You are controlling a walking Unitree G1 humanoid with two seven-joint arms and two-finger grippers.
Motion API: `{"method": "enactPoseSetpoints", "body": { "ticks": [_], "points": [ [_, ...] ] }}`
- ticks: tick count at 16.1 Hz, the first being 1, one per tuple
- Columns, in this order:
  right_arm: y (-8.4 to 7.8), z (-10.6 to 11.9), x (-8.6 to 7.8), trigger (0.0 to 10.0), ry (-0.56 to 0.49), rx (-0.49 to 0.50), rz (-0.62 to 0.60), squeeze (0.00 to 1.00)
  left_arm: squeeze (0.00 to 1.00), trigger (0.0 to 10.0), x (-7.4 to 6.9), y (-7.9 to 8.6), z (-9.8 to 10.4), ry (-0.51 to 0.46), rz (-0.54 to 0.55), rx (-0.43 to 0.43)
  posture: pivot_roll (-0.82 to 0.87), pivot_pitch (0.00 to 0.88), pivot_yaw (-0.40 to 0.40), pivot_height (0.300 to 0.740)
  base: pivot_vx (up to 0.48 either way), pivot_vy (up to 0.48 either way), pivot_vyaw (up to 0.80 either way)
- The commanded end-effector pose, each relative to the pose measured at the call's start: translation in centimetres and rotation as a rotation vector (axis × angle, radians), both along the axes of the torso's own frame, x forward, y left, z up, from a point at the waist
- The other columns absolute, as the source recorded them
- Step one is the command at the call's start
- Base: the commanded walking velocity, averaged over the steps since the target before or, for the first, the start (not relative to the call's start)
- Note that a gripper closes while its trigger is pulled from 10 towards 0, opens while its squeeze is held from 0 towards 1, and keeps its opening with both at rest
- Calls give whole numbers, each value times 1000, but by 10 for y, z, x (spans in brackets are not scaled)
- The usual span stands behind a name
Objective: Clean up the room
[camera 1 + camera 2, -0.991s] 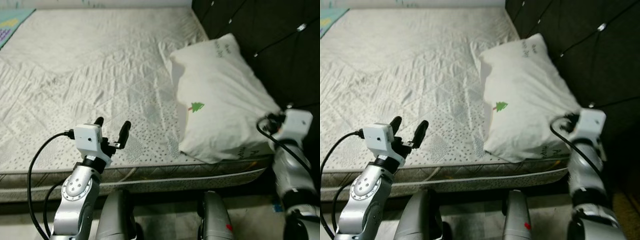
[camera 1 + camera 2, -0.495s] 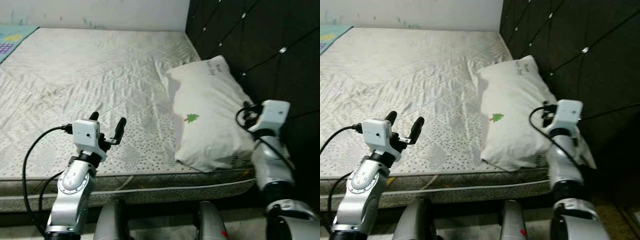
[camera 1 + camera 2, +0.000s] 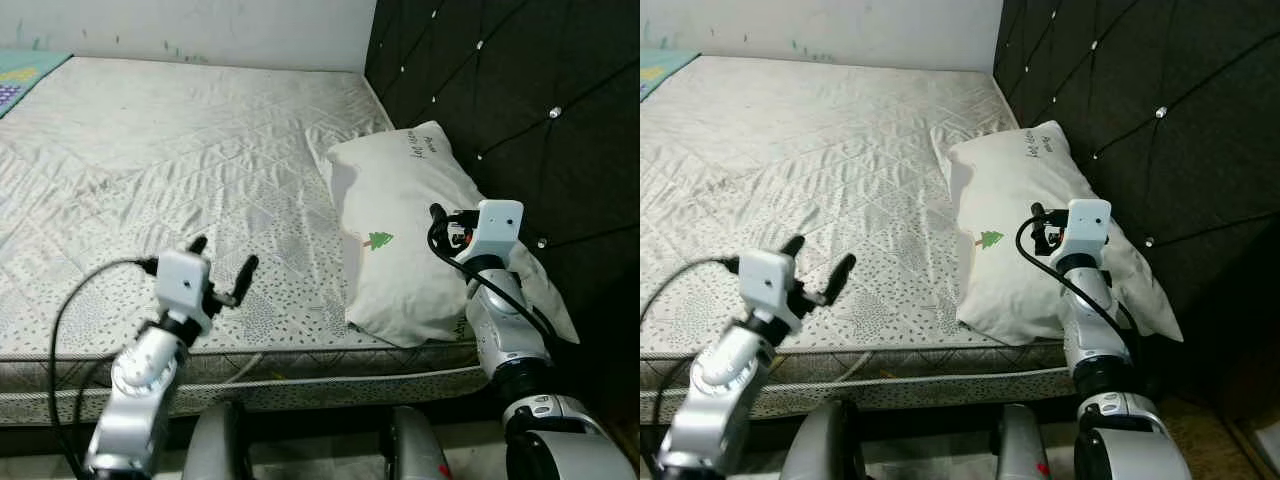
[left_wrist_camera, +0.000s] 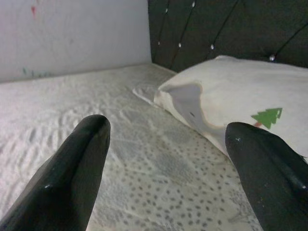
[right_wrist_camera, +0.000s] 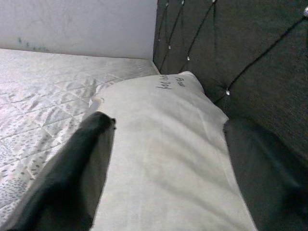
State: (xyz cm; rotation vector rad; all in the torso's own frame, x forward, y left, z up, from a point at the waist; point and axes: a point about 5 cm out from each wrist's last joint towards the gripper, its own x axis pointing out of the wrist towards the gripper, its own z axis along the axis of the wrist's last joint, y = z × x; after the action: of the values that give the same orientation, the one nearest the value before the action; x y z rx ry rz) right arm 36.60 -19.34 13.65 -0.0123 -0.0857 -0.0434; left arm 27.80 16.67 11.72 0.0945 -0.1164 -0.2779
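Mattress (image 3: 180,150): pale grey quilted cover, diamond stitching, a speckled dotted band toward the near edge, creased surface; piped side panel below.

Headboard (image 3: 500,90): black, tufted, diamond panels with shiny studs, standing along the robot's right of the mattress.

Wall (image 3: 200,30): white, faintly marked, at the far end.

Mat (image 3: 20,75): teal, printed corner at the far left.

Pillow (image 3: 420,230): white, soft, oblong, wrinkled; small green tree print on its side and dark lettering at its far end. It lies on the mattress's right side against the headboard. Long axis runs from the near mattress edge toward the far wall, lettered end pointing away; the near corner overhangs the mattress edge.

Left gripper (image 3: 222,268): silver arm bent upward from the near edge, white wrist block, black cable looping. Fingers (image 4: 72,163) spread apart, empty, aimed across the dotted band toward the pillow, hovering above the mattress.

Right gripper (image 5: 163,159): arm raised upright at the pillow's near end, white wrist block, coiled black cable. Fingers (image 5: 77,163) spread wide, both above the pillow; contact cannot be told.
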Motion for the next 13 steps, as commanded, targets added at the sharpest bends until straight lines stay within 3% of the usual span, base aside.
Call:
{"method": "enactPoseSetpoints", "body": {
  "ticks": [1, 4, 8, 10, 11, 12, 13],
  "points": [
    [0, 9, 4, 10000, -27, 6, -19, 1000, 0, 10000, -6, -4, 0, -11, 22, -17, 23, 0, -37, 577, 0, 0, 0],
    [9, 7, 15, 10000, 43, 50, -62, 1000, 0, 10000, -24, -8, -9, 5, 40, -27, 51, 0, -51, 577, 0, 0, 0],
    [24, 10, 27, 10000, 135, 68, -103, 1000, 0, 10000, -30, -8, -4, 5, 36, -19, 88, 27, -48, 577, 0, 0, 0],
    [33, -4, 27, 10000, 266, 79, -118, 1000, 0, 10000, -33, -13, 0, 7, 18, -23, 106, 59, -53, 577, 0, 0, 0],
    [37, -23, 21, 10000, 404, 101, -121, 604, 0, 10000, -35, -15, 2, 8, 13, -26, 111, 83, -62, 577, 0, 0, 0],
    [41, -36, 16, 10000, 496, 90, -109, 376, 0, 10000, -35, -15, 3, 9, 13, -29, 111, 85, -63, 577, 0, 0, 0],
    [43, -45, 11, 10000, 554, 100, -98, 0, 0, 10000, -36, -15, 4, 13, 16, -34, 109, 100, -69, 577, 0, 0, 0]
  ]
}}
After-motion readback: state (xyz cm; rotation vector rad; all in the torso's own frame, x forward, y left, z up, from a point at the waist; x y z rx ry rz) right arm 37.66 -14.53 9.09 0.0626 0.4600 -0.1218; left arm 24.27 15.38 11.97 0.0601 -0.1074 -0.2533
